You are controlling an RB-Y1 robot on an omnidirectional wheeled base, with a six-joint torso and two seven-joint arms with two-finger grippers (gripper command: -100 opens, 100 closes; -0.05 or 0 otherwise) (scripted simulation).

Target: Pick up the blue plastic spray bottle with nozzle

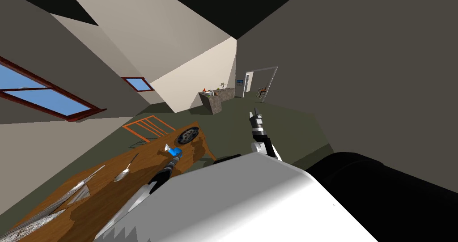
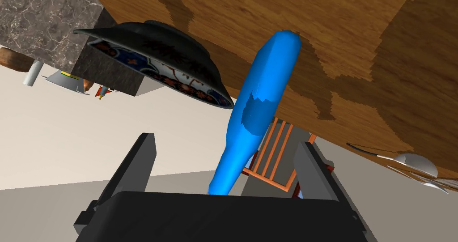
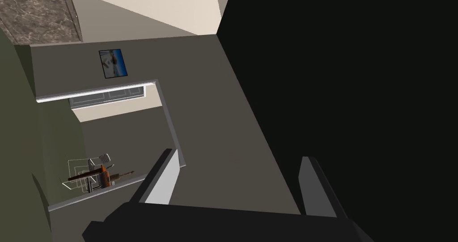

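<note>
Left wrist view has the left gripper open astride the bottle, which sits on the table, just nearer than the bowl. I'd close slowly and evenly on its slim neck. Right gripper hangs open. One bottle, one bowl, one spoon.
</note>
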